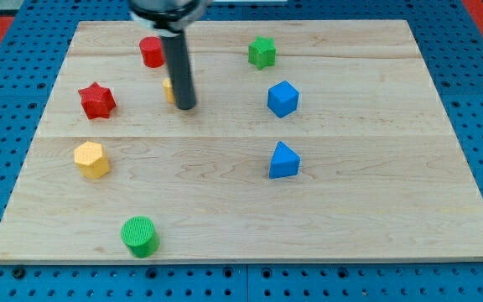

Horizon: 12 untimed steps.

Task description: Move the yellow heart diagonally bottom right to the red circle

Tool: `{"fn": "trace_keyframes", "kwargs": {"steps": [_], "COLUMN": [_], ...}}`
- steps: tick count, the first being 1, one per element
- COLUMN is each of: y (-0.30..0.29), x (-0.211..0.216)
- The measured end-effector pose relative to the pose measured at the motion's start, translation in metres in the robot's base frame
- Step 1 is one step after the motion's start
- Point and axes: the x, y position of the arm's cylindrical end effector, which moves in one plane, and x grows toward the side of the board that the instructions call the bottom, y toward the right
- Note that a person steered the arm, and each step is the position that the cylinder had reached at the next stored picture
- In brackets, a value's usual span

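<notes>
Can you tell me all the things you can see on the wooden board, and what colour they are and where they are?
red circle: 1, red, near the view's top, left of the rod
yellow heart: 1, yellow, mostly hidden behind the rod, below-right of the red circle
red star: 1, red, view's left
yellow hexagon: 1, yellow, left, below the red star
green cylinder: 1, green, view's bottom left
green star: 1, green, top, right of centre
blue cube: 1, blue, below the green star
blue triangle: 1, blue, below the blue cube
wooden board: 1, light wood
my tip: 1, dark rod end, against the yellow heart's right side
</notes>
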Motion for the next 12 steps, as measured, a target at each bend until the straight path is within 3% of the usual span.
{"fn": "trace_keyframes", "kwargs": {"steps": [1,2,3,4,7,9,10,12], "y": [-0.001,-0.069,-0.065,-0.012,-0.032,-0.112,-0.145,-0.15], "x": [-0.01,-0.007,-0.012,-0.015,-0.12,-0.12,-0.09,-0.062]}}
